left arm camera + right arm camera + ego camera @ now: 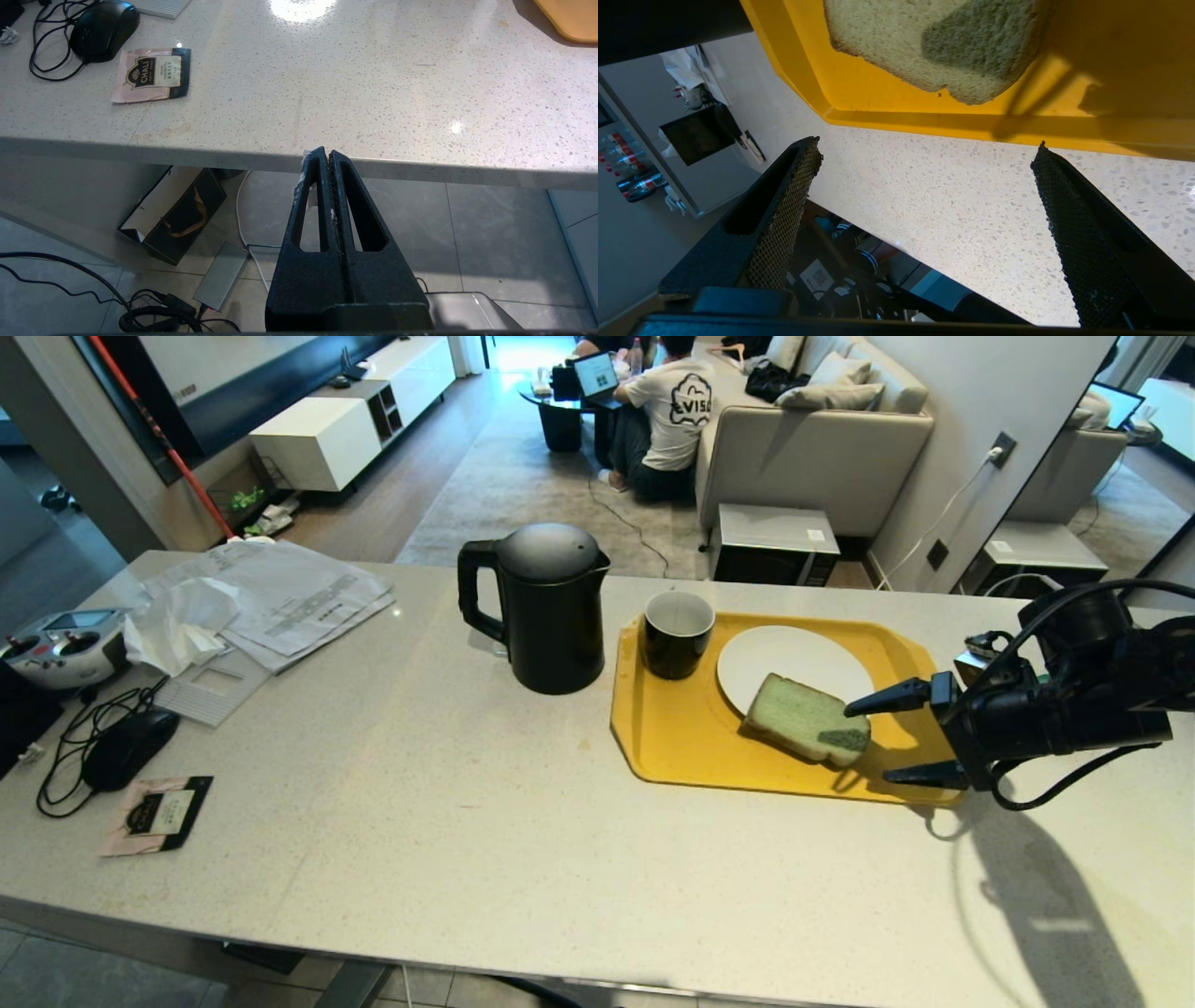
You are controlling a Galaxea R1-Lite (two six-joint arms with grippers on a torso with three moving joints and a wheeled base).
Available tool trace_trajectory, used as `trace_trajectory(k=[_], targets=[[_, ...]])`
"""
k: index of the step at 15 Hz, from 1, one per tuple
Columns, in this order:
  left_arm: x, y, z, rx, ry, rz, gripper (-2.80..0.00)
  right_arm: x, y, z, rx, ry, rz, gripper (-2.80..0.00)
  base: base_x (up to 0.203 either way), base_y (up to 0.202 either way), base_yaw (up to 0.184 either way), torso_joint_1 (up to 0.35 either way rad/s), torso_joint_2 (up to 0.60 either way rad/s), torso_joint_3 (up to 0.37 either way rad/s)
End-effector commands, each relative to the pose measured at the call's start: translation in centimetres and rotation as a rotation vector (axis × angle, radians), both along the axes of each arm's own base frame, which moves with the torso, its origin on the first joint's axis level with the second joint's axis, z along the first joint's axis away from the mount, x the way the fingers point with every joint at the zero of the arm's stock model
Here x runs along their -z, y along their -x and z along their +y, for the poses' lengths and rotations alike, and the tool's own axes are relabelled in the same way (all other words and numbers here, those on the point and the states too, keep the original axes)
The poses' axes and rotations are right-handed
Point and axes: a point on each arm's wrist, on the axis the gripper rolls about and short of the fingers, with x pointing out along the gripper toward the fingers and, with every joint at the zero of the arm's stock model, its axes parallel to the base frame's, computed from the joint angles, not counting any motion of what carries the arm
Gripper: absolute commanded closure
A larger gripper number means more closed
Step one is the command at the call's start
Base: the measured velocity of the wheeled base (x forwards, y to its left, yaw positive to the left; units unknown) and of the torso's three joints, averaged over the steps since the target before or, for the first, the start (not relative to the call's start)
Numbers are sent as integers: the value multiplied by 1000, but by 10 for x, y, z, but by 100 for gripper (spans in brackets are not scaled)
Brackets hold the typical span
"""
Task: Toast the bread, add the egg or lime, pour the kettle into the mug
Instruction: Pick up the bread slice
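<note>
head: bread lay half on white plate, half on yellow tray; right gripper just beside it, jaws spread.
left wrist: left gripper at bench edge, jaws pressed together.
right wrist: jaws wide, empty, bread ahead.

The left gripper hangs just off the near edge of the pale speckled stone countertop, its black fingers pressed together, holding nothing. On the counter lie a pink and black tea sachet and, beside it, a black corded computer mouse. A corner of the yellow plastic tray shows. Below, on the grey tiled floor, stands an open black paper bag.
</note>
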Motion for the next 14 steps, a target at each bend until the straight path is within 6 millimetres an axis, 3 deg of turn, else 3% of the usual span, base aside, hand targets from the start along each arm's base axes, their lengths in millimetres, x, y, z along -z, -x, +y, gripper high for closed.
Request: trace_trajectory(k=[1, 14], targets=[[0, 0, 0, 0, 0, 1, 0, 9, -5, -5, 4, -7, 22, -280, 0, 0, 0, 0, 0, 0], [0, 0, 0, -1, 0, 2, 0, 21, -29, -4, -30, -30, -15, -280, 0, 0, 0, 0, 0, 0]])
